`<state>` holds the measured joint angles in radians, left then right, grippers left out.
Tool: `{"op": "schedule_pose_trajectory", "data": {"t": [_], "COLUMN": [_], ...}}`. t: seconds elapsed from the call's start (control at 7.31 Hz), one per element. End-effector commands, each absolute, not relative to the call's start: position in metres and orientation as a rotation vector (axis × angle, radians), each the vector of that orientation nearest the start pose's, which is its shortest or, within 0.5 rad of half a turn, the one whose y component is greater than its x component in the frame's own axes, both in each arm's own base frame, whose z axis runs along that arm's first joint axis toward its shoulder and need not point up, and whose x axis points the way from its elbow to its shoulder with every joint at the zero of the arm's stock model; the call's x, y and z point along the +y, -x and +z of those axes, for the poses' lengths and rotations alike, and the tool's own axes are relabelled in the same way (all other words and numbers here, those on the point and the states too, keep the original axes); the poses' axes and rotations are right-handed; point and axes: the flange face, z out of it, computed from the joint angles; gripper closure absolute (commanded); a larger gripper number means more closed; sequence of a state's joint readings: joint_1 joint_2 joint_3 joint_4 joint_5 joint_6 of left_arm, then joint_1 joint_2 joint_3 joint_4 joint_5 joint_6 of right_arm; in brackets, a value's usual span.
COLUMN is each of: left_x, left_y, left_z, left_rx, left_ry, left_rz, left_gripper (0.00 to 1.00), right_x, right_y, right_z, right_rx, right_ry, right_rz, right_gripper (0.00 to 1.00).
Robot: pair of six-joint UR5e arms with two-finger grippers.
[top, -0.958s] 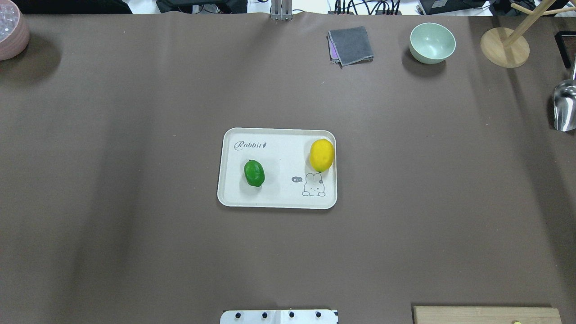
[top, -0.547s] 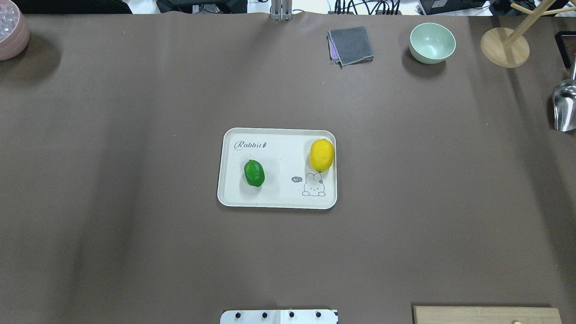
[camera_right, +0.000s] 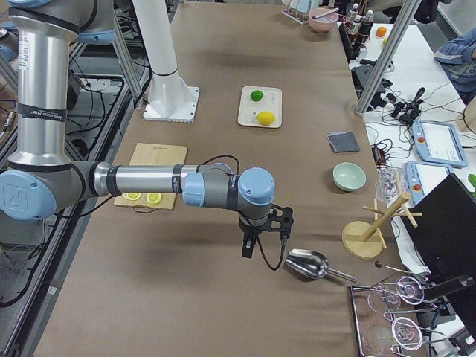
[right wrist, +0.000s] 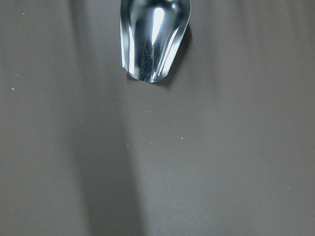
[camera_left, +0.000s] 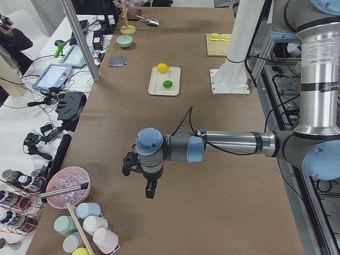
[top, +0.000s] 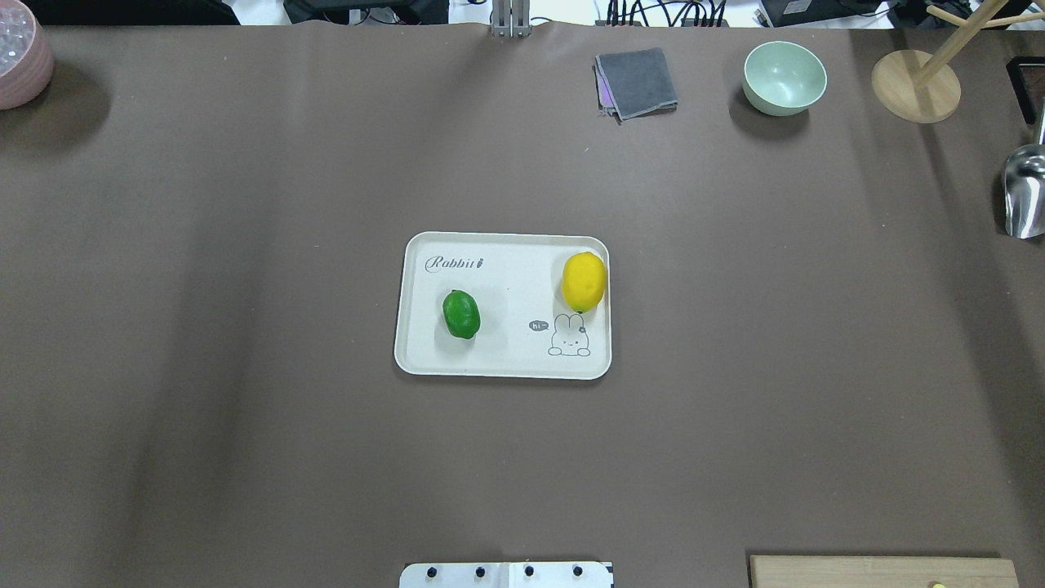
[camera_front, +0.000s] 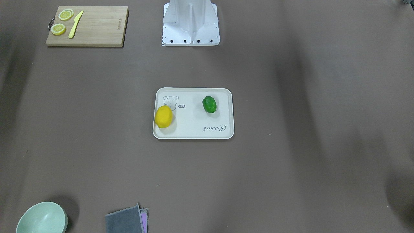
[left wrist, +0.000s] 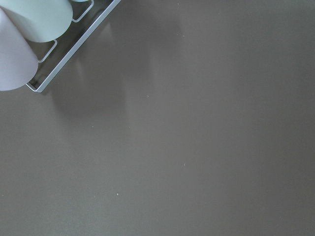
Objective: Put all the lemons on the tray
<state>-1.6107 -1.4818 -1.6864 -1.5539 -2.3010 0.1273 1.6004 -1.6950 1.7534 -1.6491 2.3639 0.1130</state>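
Note:
The cream tray [top: 514, 294] lies at the table's middle. The yellow lemon [top: 584, 281] rests on its right side and the green lemon [top: 461, 314] on its left part. Both also show in the front-facing view, yellow lemon [camera_front: 163, 116] and green lemon [camera_front: 209, 104], on the tray [camera_front: 194, 127]. My left gripper [camera_left: 141, 178] hangs over bare table far from the tray, near the table's left end. My right gripper [camera_right: 260, 234] hangs near the right end beside a metal scoop. Both show only in the side views, so I cannot tell whether they are open or shut.
A wooden cutting board [camera_front: 93, 27] with lemon slices and a yellow knife lies by the robot base [camera_front: 190, 22]. A mint bowl [top: 784, 77], a grey cloth [top: 637, 82], a wooden stand [top: 914, 86], a metal scoop [top: 1024, 192] and a pink bowl [top: 20, 57] sit along the table's edges.

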Motion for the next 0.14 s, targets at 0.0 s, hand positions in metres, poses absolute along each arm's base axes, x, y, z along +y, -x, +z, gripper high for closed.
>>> {"op": "schedule_pose_trajectory", "data": {"t": [0.0], "left_x": [-0.4517], "left_y": [0.0849], "left_z": [0.6489], "left_rx": [0.727], "left_ry": [-0.070], "left_rz": [0.087], "left_gripper": [0.02], "right_x": [-0.4350], "right_y": [-0.0757], "right_z": [0.6332], "right_rx": [-0.792], "right_ry": [0.051], "right_rz": [0.143], "right_gripper": [0.00]}}
